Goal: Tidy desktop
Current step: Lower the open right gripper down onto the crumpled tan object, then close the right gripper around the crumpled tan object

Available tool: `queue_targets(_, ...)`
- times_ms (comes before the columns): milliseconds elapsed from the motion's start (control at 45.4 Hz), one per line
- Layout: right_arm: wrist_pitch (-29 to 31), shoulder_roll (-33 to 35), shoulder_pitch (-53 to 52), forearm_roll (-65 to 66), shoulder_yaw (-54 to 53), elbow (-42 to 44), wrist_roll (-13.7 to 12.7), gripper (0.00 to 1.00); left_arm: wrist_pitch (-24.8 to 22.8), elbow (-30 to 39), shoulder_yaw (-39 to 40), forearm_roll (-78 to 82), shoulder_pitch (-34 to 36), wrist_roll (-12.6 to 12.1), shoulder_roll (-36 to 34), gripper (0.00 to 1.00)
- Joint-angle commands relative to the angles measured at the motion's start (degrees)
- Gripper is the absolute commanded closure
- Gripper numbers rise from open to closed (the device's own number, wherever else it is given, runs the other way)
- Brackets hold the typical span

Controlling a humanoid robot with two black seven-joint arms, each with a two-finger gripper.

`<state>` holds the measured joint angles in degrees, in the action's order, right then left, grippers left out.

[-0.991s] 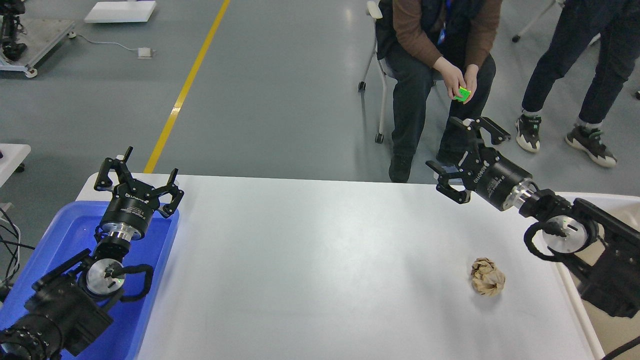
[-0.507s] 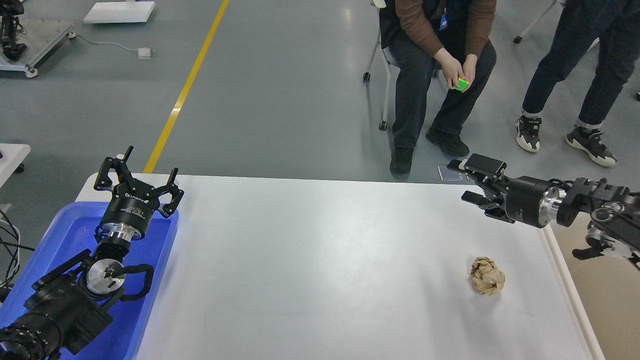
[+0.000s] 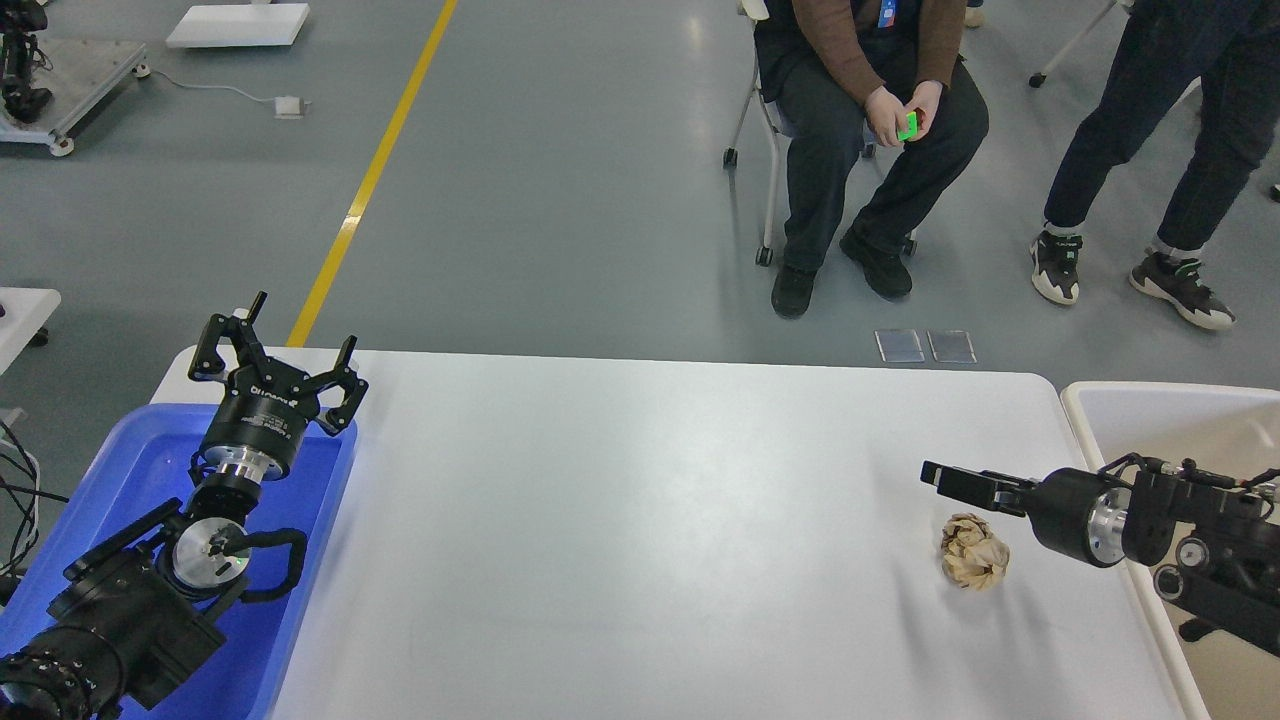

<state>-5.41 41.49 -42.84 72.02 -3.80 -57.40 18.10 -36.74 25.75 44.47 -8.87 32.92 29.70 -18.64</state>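
Note:
The white desktop (image 3: pixel 640 520) fills the middle of the head view. A crumpled brown paper ball (image 3: pixel 973 564) lies on it near the right end. My right gripper (image 3: pixel 950 478) reaches in low from the right, pointing left, just behind and above the ball and apart from it. It is seen side-on, so its fingers cannot be told apart. My left gripper (image 3: pixel 280 345) is open and empty, pointing level and away over the far edge of the blue tray (image 3: pixel 130 470).
A cream-white bin (image 3: pixel 1120 400) with a beige inside stands off the desktop's right end. The blue tray stands at the left end. A seated person (image 3: pixel 860 120) and a standing person (image 3: pixel 1150 150) are on the floor beyond the far edge.
My right gripper has come down and nearer, from above the far right edge to just behind the paper ball. The left arm has not moved. The seated person has drawn back.

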Motion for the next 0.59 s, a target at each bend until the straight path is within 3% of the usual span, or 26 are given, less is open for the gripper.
queue_targets(0, -11.54, -1.5, 0.22, 2.24, 11.08, 3.78, 2.64, 0.0, 0.01, 0.0, 0.0, -0.01, -0.05, 0.0, -0.08, 0.0)
queue_targets(198, -18.14, -5.01, 0.83, 2.16, 15.31, 10.02, 3.43, 0.0, 0.01, 0.0, 0.0, -0.01, -0.05, 0.0, -0.08, 0.0)
queue_targets(573, -19.46, -8.18, 2.41, 1.63, 15.58, 13.45, 3.78, 0.0, 0.01, 0.0, 0.0, -0.01, -0.05, 0.0, -0.08, 0.0)
